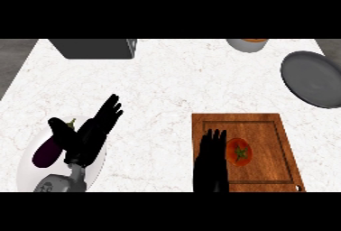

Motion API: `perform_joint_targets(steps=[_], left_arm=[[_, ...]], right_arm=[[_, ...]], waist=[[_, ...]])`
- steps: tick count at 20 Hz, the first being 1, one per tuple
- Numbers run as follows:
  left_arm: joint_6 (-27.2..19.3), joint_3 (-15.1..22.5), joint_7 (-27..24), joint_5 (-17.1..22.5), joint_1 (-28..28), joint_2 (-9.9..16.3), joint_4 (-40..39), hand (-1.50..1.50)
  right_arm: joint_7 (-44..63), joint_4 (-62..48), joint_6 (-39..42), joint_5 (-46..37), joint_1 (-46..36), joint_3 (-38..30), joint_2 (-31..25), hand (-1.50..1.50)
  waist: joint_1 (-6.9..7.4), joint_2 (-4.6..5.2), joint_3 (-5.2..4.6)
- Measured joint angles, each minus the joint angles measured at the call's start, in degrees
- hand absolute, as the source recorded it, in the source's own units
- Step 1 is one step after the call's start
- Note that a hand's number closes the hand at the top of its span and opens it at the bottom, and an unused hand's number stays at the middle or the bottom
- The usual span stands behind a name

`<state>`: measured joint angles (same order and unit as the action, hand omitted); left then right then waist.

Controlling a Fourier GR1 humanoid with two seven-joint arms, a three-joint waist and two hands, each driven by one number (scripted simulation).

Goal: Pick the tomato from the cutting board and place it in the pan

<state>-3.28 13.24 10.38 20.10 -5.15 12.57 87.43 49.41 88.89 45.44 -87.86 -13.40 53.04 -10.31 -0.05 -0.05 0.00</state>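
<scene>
The right hand (212, 155), fingers straight and together, rests beside the tomato (239, 152) on the cutting board (266, 122); pickup and the pan (311, 79) remain ahead.
</scene>
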Motion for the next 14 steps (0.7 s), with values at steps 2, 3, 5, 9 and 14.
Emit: perform_joint_targets(steps=[2, 3, 5, 9, 14], left_arm=[[0.64, -0.43, -0.44, -0.41, 0.35, -0.36, -0.2, 0.0], [0.59, -0.39, -0.3, -0.92, 0.44, -0.71, 0.07, 0.0], [0.43, -0.73, 0.52, -1.52, 0.23, -1.15, 0.58, 0.0], [0.73, -1.66, 1.61, -2.26, 0.34, -1.95, 1.58, 0.0], [1.83, -2.16, 1.83, -2.99, 1.27, -2.63, 2.03, 0.0]], right_arm=[[-1.25, 0.93, 0.66, -0.66, -0.4, -1.47, -1.02, -1.5], [-1.82, 0.43, 0.15, -1.06, -0.47, -2.04, -1.52, -1.5], [-2.49, 1.62, -0.14, -1.67, 0.37, -3.01, -2.71, -1.5], [-3.85, 0.92, -1.16, -3.58, 0.51, -4.42, -3.18, -1.5], [-8.0, 0.36, -2.99, -4.83, -1.37, -5.76, -4.83, 1.5]], waist=[[0.02, 0.0, -0.01], [0.06, 0.0, -0.01], [0.04, 0.01, 0.0], [0.08, 0.01, 0.0], [0.15, 0.02, 0.01]])
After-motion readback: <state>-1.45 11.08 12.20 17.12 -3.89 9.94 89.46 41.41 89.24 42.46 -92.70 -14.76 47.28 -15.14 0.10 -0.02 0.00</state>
